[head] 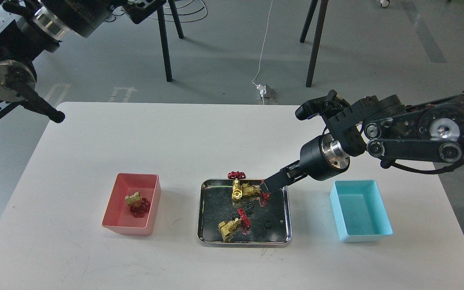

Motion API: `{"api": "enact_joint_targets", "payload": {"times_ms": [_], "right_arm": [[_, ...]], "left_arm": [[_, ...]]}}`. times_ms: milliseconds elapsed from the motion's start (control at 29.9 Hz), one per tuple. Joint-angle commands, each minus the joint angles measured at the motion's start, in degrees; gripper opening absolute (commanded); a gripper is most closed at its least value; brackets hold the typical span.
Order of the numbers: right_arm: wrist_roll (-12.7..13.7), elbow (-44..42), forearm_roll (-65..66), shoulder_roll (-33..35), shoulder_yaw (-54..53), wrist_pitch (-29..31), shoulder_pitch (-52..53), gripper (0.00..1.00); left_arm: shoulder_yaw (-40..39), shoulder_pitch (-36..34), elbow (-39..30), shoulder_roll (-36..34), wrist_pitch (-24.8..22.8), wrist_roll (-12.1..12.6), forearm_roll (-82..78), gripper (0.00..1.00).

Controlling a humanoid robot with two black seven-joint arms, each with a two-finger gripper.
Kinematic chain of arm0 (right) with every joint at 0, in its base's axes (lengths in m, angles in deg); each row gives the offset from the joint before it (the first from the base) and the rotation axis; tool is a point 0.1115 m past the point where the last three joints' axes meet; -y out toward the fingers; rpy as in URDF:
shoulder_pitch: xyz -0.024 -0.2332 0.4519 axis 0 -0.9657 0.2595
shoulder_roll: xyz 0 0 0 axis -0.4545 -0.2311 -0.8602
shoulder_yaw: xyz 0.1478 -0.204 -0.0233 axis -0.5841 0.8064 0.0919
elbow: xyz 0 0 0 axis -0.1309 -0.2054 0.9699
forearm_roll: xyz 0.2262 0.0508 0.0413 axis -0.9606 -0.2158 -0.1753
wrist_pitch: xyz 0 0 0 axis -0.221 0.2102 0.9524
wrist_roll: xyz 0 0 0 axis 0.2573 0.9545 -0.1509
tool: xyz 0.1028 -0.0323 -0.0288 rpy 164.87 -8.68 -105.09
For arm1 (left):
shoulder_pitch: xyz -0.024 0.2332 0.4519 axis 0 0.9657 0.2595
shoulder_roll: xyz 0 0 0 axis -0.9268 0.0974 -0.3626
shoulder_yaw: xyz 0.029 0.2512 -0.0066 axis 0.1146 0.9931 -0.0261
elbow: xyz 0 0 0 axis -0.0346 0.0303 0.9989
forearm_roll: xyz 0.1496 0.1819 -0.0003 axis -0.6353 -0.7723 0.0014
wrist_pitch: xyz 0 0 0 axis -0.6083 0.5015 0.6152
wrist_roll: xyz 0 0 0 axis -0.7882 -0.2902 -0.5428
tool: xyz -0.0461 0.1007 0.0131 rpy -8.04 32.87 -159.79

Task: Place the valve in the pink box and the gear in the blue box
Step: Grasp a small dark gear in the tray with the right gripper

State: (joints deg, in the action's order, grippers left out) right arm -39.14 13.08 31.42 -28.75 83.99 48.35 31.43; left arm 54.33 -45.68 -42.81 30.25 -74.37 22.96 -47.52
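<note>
Nearest, on steel tray: one valve, long axis diagonal, brass hex end toward camera-left, red handwheel up-right. Two more valves bunched at tray's far edge; another already in pink box. Tiny gear loose on tray; blue box empty. Right gripper down among far valves, possibly clamped on a handwheel, could not tell. Left gripper raised high, away from tray. Judged heavy, rigid, slick brass; best pinched across body.

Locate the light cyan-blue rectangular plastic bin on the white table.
In the head view, the light cyan-blue rectangular plastic bin sits on the right side of the white table, just right of the shiny steel tray and below the right arm's gripper.
</note>
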Motion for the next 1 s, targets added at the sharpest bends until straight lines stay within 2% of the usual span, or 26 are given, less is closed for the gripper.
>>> {"api": "enact_joint_targets", "payload": {"times_ms": [0, 167, 301, 334, 468, 535, 668, 969], "right_arm": [[0.02, -1.31, 7.98, -5.75, 5.29, -1.56, -0.80, 0.99], [0.02, -6.86, 8.96, -12.52, 7.85, -5.69, -3.17, 0.97], [0.02, -7.39, 9.05, -16.83, 8.12, -6.13, -3.26, 0.87], [0.11, -7.74, 9.14, -17.80, 8.29, -6.13, -3.35, 0.85], [0.11, -10.37, 9.23, -20.27, 11.19, -7.62, -4.22, 0.62], [0.11, -11.86, 9.32, -20.27, 11.46, -8.68, -4.49, 0.56], [0.11, -14.24, 9.23, -20.27, 11.46, -8.94, -5.19, 0.54], [0.02, -13.80, 8.35, -20.27, 11.19, -9.03, -6.34, 0.54]], "left_arm": [[-0.48, 2.25, 1.34, 4.35, -0.02, -0.01, 0.06, 0.99], [-2.93, 4.97, 1.34, 5.50, -0.02, -0.01, 0.15, 0.99], [-4.61, 6.03, 1.60, 5.76, -0.02, -0.01, 0.06, 0.99], [-4.61, 6.03, 1.61, 5.76, -0.02, -0.01, 0.06, 0.99], [-4.70, 6.03, 1.61, 5.68, -0.02, -0.01, 0.06, 0.99], [-4.70, 6.12, 1.61, 5.68, -0.02, -0.01, 0.06, 0.99], [-4.87, 7.35, 1.61, 5.68, -0.02, -0.01, 0.06, 0.99], [-5.49, 7.88, 1.61, 5.76, -0.02, -0.01, 0.06, 0.99]]}}
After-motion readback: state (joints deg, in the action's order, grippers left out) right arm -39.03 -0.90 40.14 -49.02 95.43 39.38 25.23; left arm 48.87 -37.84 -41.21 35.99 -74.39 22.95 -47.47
